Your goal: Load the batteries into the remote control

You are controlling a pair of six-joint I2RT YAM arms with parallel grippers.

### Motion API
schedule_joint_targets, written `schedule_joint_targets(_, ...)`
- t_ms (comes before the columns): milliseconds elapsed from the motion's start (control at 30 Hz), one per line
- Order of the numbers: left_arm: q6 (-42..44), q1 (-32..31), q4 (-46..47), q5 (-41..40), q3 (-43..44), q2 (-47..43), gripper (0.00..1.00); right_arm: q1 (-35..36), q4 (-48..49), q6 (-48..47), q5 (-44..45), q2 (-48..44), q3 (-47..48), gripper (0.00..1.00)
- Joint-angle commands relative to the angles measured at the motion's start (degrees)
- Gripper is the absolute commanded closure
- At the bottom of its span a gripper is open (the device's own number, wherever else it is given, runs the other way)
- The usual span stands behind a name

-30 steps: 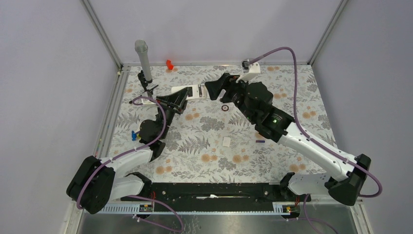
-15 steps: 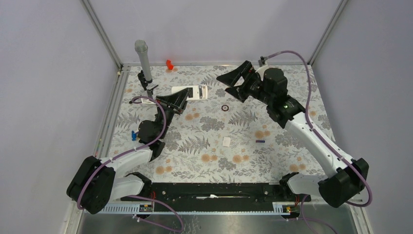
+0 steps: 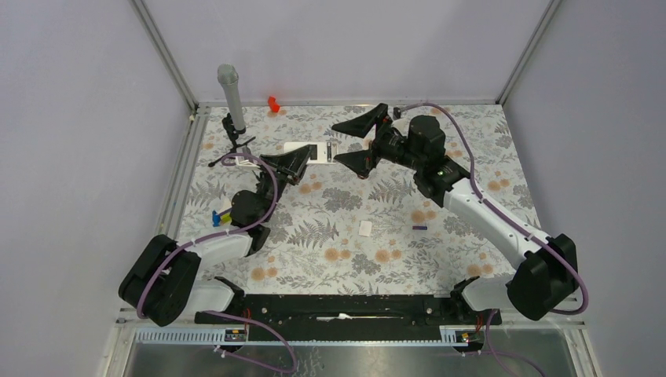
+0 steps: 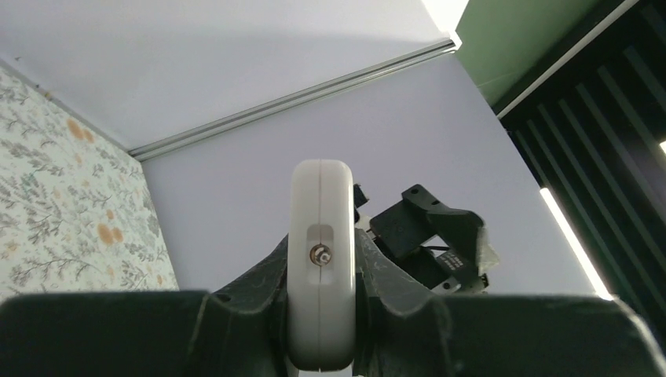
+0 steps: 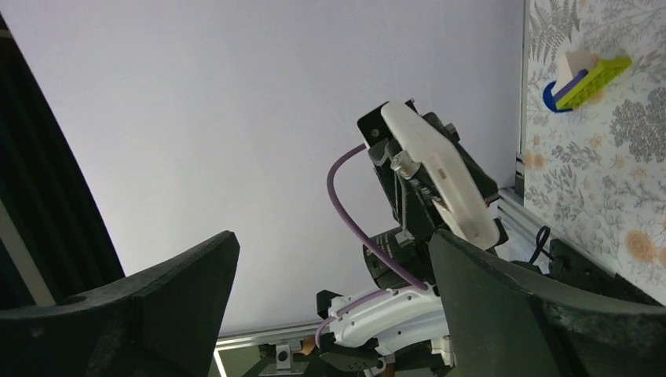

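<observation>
While remote [image 3: 312,150] is held: it is pinched on edge in the left gripper's [image 3: 298,157] jaws, raised over the far desk [image 3: 487,133].
Right gripper [image 3: 353,143]: jaws are spread wide and empty, just beside the remote's end.
Purple battery [image 3: 420,228]: it lies on the desk, well apart; it is best gripped across its middle.
Dark battery: not made out.
Left wrist: the remote's end face is shown.
Right wrist: its broad white face is shown.
</observation>
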Motion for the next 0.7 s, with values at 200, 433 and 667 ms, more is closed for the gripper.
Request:
schedule_joint_targets(200, 1.27, 0.26, 6.61, 1.03, 2.95, 1.41, 1.0, 2.07, -9.78, 0.0, 6.63, -2.38, 2.82, 0.01)
schedule_joint_targets(433, -0.25, 0.8, 6.93, 0.1, 2.5, 1.86, 1.0, 2.07, -16.01, -1.84, 10.26, -4.31, 4.04, 0.01)
schedule_joint_targets(667, -0.94, 1.06, 7.62, 3.56, 4.51, 3.28, 1.0, 3.01, -19.57, -1.54, 12.99, -3.94, 5.02, 0.0)
